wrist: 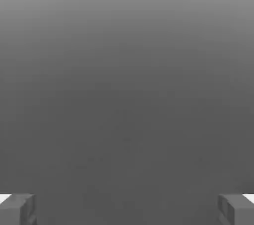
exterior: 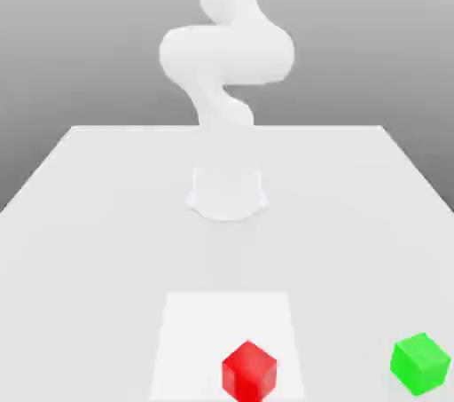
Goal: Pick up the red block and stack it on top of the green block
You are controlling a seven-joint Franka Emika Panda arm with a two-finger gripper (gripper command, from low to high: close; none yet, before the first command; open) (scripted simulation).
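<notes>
The dark grey, blocky two-finger jaws (wrist: 127, 210) of the arm stand wide apart in the hand view, released, with nothing between them; small white patches adjoin both dark fingertips. Behind them lies a plain grey backdrop (wrist: 127, 70), smoothly graded from dark to pale.

In the exterior view, the smooth, glossy white robot arm (exterior: 226, 54), built of rounded, tube-like segments, rises from a flared base at the middle of the far part of the desk. Its upper segments pass out at the top of the view. The broad, pale grey desk (exterior: 97, 258) has a flat, matt-looking surface without visible grain and a straight far edge.

On the near part of the desk lies a flat white four-sided panel (exterior: 199, 329) with straight edges. The small, bright red cube with plain faces (exterior: 249, 372) appears over the near part of this panel, turned so that a corner faces the viewer. Well apart from it, toward the exterior view's right, the small, bright green cube with plain faces (exterior: 420, 364) rests on the desk, likewise turned at an angle. Between the two cubes lies bare desk, and nothing is stacked on either cube.
</notes>
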